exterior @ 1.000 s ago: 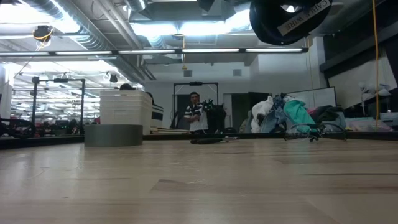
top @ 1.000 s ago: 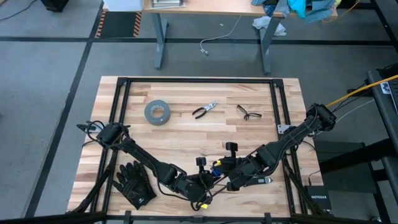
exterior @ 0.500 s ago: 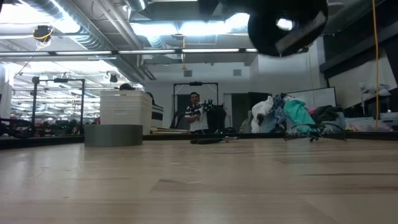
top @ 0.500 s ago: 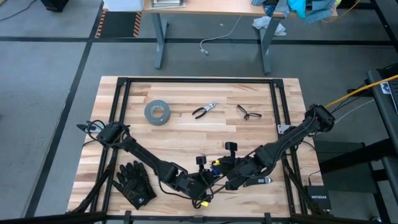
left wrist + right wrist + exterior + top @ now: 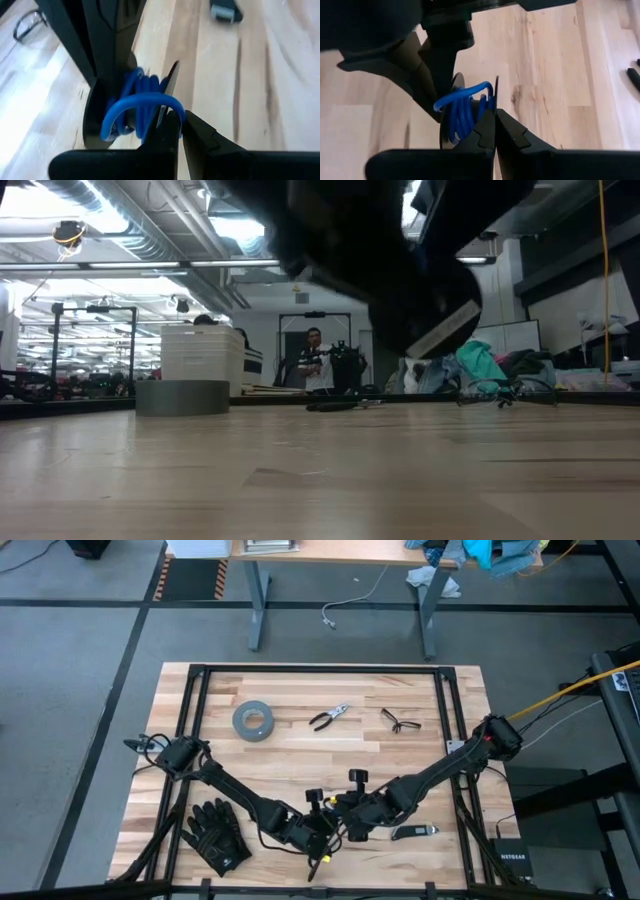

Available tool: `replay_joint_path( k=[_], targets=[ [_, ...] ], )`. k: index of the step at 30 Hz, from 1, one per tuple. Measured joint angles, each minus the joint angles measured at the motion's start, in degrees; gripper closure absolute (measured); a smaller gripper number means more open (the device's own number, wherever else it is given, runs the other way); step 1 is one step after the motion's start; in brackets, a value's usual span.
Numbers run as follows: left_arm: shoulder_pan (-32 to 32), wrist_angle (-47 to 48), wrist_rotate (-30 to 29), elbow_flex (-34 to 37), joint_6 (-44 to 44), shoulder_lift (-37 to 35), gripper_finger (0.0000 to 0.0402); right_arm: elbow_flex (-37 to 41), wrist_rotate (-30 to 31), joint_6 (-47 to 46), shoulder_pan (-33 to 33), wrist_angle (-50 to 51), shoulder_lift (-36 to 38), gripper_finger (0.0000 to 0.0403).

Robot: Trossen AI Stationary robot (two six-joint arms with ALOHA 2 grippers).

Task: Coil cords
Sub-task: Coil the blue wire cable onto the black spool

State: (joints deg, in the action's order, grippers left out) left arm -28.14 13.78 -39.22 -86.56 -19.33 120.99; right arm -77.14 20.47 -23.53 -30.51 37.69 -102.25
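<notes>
Both tools — left tool (image 5: pixel 322 830), right tool (image 5: pixel 348 825) — pinch the cords (image 5: pixel 137 102) near the table's (image 5: pixel 300 745) front edge.

Evenly and brightly lit from above in the high view, with soft, short shadows under both arms on the pale worktop (image 5: pixel 300 750). In the low view, strong glare from ceiling lights (image 5: pixel 250 225), washing out the upper area; a dark, motion-smeared arm (image 5: pixel 380 260) blurred across the top, near wood grain soft. Bright and warm in both wrist views, blue cords (image 5: pixel 137 102) fairly sharp, nearest dark fingers (image 5: pixel 490 135) defocused, far worktop softly blurred.
</notes>
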Motion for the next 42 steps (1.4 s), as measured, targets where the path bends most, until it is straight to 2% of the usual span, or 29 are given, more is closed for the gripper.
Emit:
replay_joint_path(
  k=[11,20,26,42],
  targets=[
    [0.0,0.3,0.3,3.7,-3.3,0.1,0.0400,-0.1,-0.8,0.0,2.1,-1.5,-4.8,0.0393],
    [0.4,-1.0,0.0,3.8,-2.8,0.5,0.0400,0.0,-1.0,0.0,2.0,-1.2,-4.8,0.0319],
    [0.5,-1.0,-0.3,3.8,-2.6,0.5,0.0400,0.0,-0.6,-0.4,2.0,-1.4,-4.8,0.0289],
    [0.5,-0.6,0.3,3.8,-3.2,0.5,0.0400,-0.1,-0.2,0.0,2.4,0.1,-5.1,0.0284]
  ],
)
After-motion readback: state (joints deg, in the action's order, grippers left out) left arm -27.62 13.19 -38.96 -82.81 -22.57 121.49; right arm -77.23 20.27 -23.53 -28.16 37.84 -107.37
